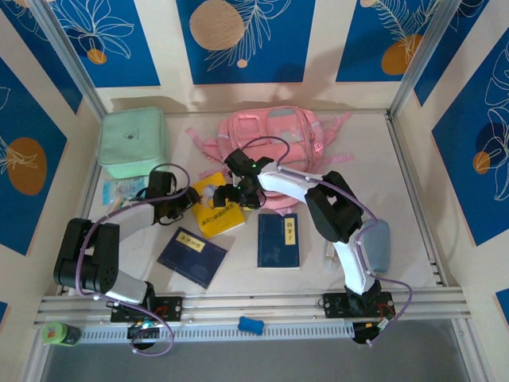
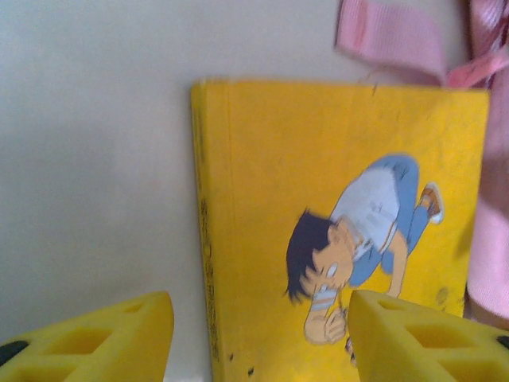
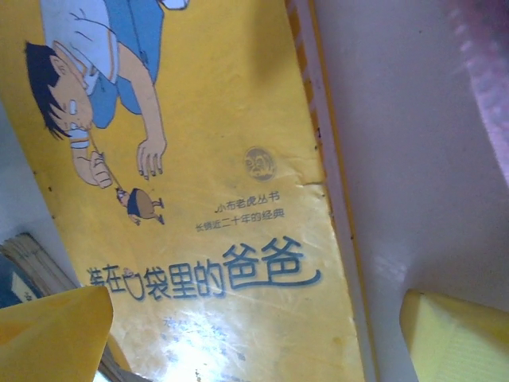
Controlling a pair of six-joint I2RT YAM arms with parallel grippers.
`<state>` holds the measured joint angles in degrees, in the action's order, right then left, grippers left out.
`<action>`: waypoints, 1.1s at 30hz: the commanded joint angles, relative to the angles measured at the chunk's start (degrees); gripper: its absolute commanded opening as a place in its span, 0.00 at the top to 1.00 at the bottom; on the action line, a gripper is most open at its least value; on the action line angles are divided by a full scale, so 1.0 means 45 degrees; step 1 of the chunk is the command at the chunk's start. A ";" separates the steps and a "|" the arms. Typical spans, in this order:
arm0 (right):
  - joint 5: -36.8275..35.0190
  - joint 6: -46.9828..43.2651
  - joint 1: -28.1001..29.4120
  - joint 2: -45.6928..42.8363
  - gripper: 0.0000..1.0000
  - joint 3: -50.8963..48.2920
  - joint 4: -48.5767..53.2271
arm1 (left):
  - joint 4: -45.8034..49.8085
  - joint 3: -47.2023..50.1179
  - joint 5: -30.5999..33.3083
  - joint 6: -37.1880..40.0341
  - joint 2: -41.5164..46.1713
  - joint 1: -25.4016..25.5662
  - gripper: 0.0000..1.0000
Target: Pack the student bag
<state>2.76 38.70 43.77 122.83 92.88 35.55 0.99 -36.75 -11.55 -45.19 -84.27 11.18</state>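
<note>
The pink student bag (image 1: 274, 137) lies at the back middle of the table, one pink strap (image 2: 390, 36) reaching toward a yellow picture book (image 1: 218, 210) in front of it. My left gripper (image 1: 186, 204) is at the book's left side, open (image 2: 262, 342), its yellow fingers (image 2: 103, 342) straddling the spine of the yellow book (image 2: 334, 239). My right gripper (image 1: 229, 196) hovers over the same book (image 3: 199, 199) from the right, open (image 3: 254, 342), one finger (image 3: 457, 334) beyond the page edge. Neither holds anything.
A mint green zip case (image 1: 133, 142) stands back left. Two dark blue books (image 1: 192, 255) (image 1: 278, 239) lie in front. A grey-blue pouch (image 1: 378, 245) sits by the right arm. A small packet (image 1: 123, 189) lies under the left arm.
</note>
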 commanded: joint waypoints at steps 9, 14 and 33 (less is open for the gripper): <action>0.0848 -0.0570 0.0331 0.0679 0.06 0.0765 -0.0241 | -0.1921 0.1021 -0.0808 -0.1008 -0.0042 0.0583 0.42; 0.1176 -0.0643 0.0294 0.0169 0.06 0.0979 -0.0141 | -0.1696 0.0917 -0.0598 -0.0972 -0.0280 0.0584 0.43; 0.4036 -0.0449 -0.0652 -0.1517 0.35 -0.0124 -0.0541 | -0.1412 0.0923 -0.0239 -0.0738 -0.0143 0.0584 0.43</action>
<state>16.05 36.25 41.36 117.56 93.95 34.24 -5.32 -32.99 -13.23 -49.06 -84.82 13.37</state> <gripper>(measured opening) 0.665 0.567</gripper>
